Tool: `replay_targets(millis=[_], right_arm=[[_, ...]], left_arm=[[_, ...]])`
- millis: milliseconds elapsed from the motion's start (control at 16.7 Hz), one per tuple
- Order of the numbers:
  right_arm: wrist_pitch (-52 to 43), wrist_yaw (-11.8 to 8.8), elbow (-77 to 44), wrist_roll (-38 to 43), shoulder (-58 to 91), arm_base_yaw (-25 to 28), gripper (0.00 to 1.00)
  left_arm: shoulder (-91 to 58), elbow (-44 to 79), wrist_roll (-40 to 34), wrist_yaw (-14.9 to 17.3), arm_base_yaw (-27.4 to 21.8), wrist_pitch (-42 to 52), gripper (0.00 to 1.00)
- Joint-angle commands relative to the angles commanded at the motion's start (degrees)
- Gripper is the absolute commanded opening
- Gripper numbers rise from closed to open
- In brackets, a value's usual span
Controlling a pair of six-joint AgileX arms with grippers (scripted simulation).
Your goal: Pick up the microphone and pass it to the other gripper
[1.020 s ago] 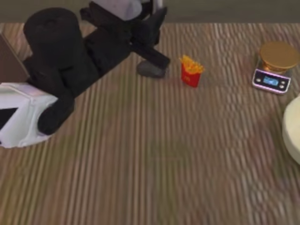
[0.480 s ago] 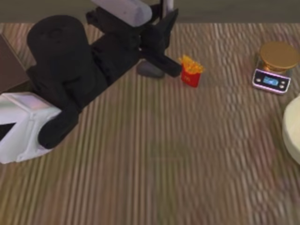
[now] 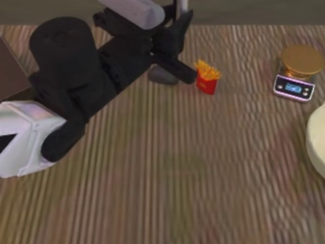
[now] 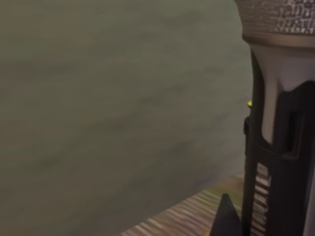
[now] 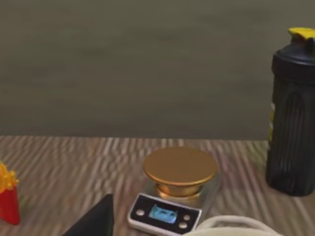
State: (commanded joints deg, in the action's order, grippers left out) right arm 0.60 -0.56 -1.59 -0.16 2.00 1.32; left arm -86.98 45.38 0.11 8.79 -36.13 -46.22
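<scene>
The microphone (image 4: 278, 98) stands upright in the left wrist view, its silver mesh head on top and black body below. My left gripper (image 3: 175, 51) is shut on that body, with one black fingertip (image 4: 225, 219) beside it. From above, only a slim grey piece of the microphone (image 3: 180, 6) shows at the table's far edge, above the gripper. My left arm reaches across the table's far left. My right arm is out of the top view. One black fingertip (image 5: 98, 219) of it shows far to one side, holding nothing.
A dark grey oval mouse (image 3: 161, 75) lies under the left gripper, and a red fries box (image 3: 207, 80) stands just right of it. A scale with a gold pan (image 3: 295, 76) sits far right. A pale rounded object (image 3: 317, 145) is at the right edge. A black shaker bottle (image 5: 293, 118) stands nearby.
One second ago the left gripper was lower, by the mouse. It rose and shifted slightly right with the microphone, and has held still for the last half second.
</scene>
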Motion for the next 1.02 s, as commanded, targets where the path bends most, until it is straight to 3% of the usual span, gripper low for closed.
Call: replay_targets(millis=[240,780,1020], right_arm=[[3.2,-2.5,-7.8,-0.4,11.1,6.1,1.0],[15.8,-9.9,-34.6,-0.4,51.2,24.4,1.0],[18.9,-12.1,-42.1,-0.6,62.4,29.9,1.0]], left_arm=[[0.0,0.0,0.0,0.0,0.0,0.0,0.0],[0.0,0.0,0.0,0.0,0.0,0.0,0.0],[0.0,0.0,0.0,0.0,0.0,0.0,0.0]])
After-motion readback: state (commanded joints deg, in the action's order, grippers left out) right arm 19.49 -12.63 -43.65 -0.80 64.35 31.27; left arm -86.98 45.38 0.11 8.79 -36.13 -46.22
